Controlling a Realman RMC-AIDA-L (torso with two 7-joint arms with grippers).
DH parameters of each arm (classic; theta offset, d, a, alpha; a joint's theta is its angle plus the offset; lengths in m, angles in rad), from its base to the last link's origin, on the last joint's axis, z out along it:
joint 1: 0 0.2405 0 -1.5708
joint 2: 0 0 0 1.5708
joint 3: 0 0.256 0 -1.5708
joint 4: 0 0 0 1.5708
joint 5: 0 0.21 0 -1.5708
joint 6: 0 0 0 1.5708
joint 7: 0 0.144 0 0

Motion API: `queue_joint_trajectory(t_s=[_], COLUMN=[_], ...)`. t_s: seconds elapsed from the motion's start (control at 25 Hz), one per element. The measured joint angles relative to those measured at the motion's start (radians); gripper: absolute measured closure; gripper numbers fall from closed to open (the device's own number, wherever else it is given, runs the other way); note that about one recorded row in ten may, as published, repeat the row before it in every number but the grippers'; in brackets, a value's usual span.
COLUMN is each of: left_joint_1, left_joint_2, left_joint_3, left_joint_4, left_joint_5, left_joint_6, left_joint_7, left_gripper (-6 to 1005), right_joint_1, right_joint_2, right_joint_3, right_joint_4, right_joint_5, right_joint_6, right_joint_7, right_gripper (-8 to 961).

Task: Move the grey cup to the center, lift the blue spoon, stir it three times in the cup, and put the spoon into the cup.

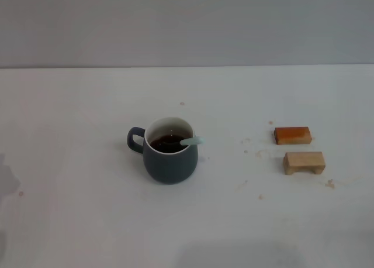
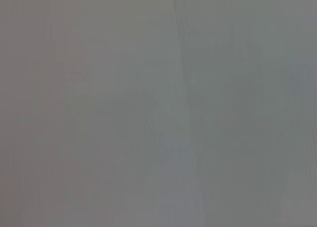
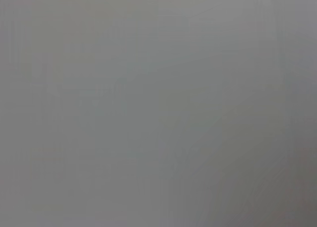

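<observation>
Grey cup (image 1: 169, 154): a rounded dark blue-grey ceramic mug is seen upright near the middle of the white table (image 1: 82, 221), well away from every edge, its loop handle turned toward the robot's left.
Cup contents: a dark liquid is visible below the white inner wall.
Blue spoon (image 1: 191, 141): only the pale blue handle end is seen, resting on the rim on the robot's right side; the metal bowl is hidden in the liquid.
Wooden blocks: an orange-brown block (image 1: 292, 135) and a pale block (image 1: 304, 162) lie one in front of the other toward the table's right edge, well apart from the cup.
Crumbs: small specks are scattered between the cup and the blocks.
Left gripper: not seen in any view; whether its fingers are open or closed cannot be told.
Right gripper: likewise out of view; the state of its fingers cannot be told.
Wrist views: only a blank grey surface is shown.
Progress: the task is judged complete, with the cup centred and the spoon placed in it; nothing appears left to be done.
</observation>
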Motion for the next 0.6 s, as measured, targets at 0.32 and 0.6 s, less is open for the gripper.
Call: queue_joint_trajectory(t_s=[0.32, 0.6], left_joint_1=[0.005, 0.004], left_joint_2=[0.0, 0.0], left_joint_3=[0.0, 0.0], left_joint_4=[0.0, 0.0], left_joint_5=[0.0, 0.0], left_joint_6=[0.003, 0.0], left_joint_7=[-0.003, -0.003], left_gripper=[1001, 1001], right_joint_1=[0.0, 0.003], right_joint_2=[0.0, 0.0], right_joint_3=[0.0, -0.001], right_joint_4=[0.0, 0.0], right_joint_5=[0.0, 0.0], right_joint_6=[-0.002, -0.003], right_joint_7=[0.0, 0.0], right_gripper=[287, 287])
